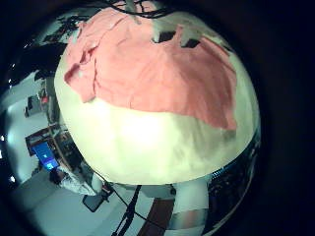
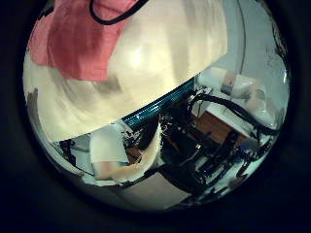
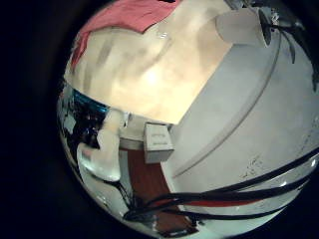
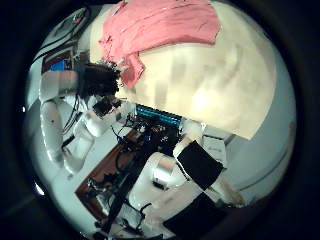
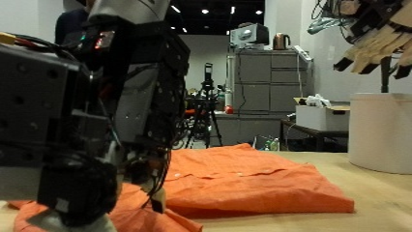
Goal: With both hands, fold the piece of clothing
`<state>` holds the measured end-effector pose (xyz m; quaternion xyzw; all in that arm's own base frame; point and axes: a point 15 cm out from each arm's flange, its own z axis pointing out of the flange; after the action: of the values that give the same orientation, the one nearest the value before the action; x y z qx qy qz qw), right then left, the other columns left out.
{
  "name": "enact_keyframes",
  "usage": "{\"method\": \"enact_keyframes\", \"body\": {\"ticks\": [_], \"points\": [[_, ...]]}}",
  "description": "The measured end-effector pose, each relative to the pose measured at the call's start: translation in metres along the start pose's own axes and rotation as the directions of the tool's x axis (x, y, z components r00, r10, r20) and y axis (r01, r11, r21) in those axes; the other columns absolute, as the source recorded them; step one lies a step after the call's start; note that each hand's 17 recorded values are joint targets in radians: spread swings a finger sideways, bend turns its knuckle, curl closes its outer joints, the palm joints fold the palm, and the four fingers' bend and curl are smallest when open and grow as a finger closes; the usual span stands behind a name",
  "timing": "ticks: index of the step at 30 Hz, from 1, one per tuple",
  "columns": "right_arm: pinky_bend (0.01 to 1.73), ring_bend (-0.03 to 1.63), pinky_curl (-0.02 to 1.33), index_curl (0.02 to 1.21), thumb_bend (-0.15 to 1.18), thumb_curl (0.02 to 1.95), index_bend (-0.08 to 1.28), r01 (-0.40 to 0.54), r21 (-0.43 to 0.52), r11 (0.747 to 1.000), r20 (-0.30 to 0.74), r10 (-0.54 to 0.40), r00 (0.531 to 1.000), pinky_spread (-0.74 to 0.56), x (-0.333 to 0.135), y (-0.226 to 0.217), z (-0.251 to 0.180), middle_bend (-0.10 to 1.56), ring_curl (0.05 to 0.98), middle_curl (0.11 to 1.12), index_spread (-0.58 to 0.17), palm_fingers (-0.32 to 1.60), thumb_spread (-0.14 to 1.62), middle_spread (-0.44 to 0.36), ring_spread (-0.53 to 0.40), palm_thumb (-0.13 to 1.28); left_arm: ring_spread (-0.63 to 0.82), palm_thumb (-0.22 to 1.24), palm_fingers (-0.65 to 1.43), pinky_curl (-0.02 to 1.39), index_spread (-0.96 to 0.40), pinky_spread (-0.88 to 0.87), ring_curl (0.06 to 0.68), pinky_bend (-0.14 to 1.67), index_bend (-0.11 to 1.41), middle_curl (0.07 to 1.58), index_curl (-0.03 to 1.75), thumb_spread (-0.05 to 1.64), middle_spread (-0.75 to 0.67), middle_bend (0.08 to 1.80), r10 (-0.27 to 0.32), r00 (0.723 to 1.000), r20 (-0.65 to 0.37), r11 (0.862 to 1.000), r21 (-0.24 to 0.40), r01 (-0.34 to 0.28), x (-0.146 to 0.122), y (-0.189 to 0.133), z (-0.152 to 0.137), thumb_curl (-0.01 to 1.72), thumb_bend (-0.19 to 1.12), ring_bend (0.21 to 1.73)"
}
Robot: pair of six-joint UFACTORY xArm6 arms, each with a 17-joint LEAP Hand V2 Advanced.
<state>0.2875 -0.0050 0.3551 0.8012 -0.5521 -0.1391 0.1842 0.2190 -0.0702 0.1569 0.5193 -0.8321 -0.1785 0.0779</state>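
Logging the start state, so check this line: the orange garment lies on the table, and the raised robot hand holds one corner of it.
Not right. The raised robot hand holds nothing: it hangs high in the air, well clear of the cloth. The orange garment does lie on the table, with no corner lifted. The outside view shows this.

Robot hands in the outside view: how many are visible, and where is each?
2. One hand looms close to the camera, low over the orange garment spread on the table. The other hand hangs high near the view's top corner, fingers relaxed, holding nothing.
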Motion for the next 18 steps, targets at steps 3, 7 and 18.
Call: {"method": "enact_keyframes", "body": {"ticks": [3,7,18], "points": [[0.34,0.25,0.32,0.3,-0.01,0.24,0.17,0.001,-0.005,1.0,0.001,-0.001,1.0,0.38,0.001,-0.002,0.0,0.18,0.266,0.28,-0.292,0.03,1.31,0.139,0.255,0.6,0.44,0.23,0.14,0.31,0.11,0.43,0.233,0.26,0.16,0.36,0.28,0.93,0.2,0.23,-0.01,0.999,0.033,1.0,-0.004,0.01,-0.005,-0.01,0.007,0.3,-0.03,0.46],[0.34,0.25,0.32,0.3,-0.01,0.24,0.17,0.001,-0.013,1.0,0.004,-0.001,1.0,0.38,0.001,-0.006,0.001,0.18,0.267,0.28,-0.292,0.03,1.31,0.139,0.255,0.6,0.39,0.23,0.23,0.3,0.11,0.39,0.223,0.21,0.19,0.38,0.3,0.92,0.12,0.29,-0.019,0.997,0.076,1.0,-0.014,0.021,-0.009,-0.017,0.012,0.3,-0.03,0.44],[0.33,0.25,0.32,0.3,-0.01,0.24,0.17,0.006,-0.04,0.999,0.011,-0.006,1.0,0.38,0.002,-0.016,0.005,0.18,0.266,0.28,-0.292,0.03,1.32,0.139,0.256,0.59,0.04,0.38,0.47,0.3,0.0,0.05,0.24,0.25,0.18,0.5,0.36,0.94,-0.13,0.49,-0.015,0.994,0.109,0.997,-0.073,0.024,-0.014,-0.025,0.022,0.33,-0.02,0.52]]}}
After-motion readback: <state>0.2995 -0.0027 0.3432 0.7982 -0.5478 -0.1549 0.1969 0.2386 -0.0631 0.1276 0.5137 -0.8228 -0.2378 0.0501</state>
